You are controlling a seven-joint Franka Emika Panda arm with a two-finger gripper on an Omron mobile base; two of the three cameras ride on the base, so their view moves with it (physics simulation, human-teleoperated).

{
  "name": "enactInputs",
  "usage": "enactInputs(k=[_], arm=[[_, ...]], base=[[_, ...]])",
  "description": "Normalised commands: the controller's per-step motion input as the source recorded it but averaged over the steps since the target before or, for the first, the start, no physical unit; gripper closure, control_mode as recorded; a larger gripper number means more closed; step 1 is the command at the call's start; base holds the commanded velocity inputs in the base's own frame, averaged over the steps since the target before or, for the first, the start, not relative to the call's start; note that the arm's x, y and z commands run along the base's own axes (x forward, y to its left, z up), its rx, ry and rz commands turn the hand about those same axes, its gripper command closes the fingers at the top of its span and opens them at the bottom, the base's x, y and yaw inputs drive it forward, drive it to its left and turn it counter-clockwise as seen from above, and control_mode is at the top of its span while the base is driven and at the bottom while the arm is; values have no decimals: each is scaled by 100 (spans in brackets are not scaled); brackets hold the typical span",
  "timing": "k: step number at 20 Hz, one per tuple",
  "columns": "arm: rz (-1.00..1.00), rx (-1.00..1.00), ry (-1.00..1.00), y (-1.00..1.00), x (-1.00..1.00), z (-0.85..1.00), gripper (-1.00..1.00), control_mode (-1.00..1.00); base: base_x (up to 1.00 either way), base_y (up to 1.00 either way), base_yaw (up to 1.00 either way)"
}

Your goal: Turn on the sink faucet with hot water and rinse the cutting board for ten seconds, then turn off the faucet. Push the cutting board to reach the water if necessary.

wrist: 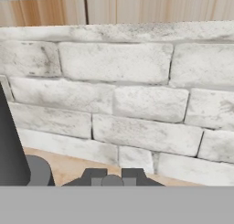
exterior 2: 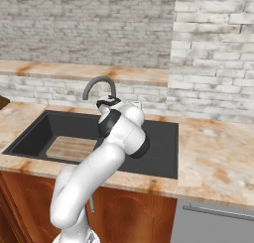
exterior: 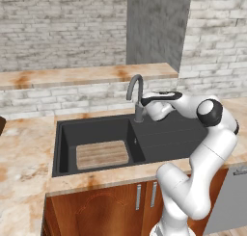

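— Where's the board?

— The board (exterior: 102,154) lies flat in the deep left basin of the sink (exterior: 164,142), left of the faucet (exterior: 136,96).

— And the gripper?

— The gripper (exterior: 144,106) sits just right of the faucet's base, facing the brick wall (wrist: 119,95). From the hand camera the tips (wrist: 94,174) look close together, but I can't tell whether they're shut.
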Motion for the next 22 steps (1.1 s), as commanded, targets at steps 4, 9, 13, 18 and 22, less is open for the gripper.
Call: enactInputs(k=[4,9,13,18,22], arm=[[0,0,0,0,0,0,100,-100],[0,0,0,0,0,0,100,-100],[0,0,0,0,0,0,100,-100],[0,0,0,0,0,0,100,-100],[0,0,0,0,0,0,100,-100]], base=[[0,0,0],[0,0,0],[0,0,0],[0,0,0],[0,0,0]])
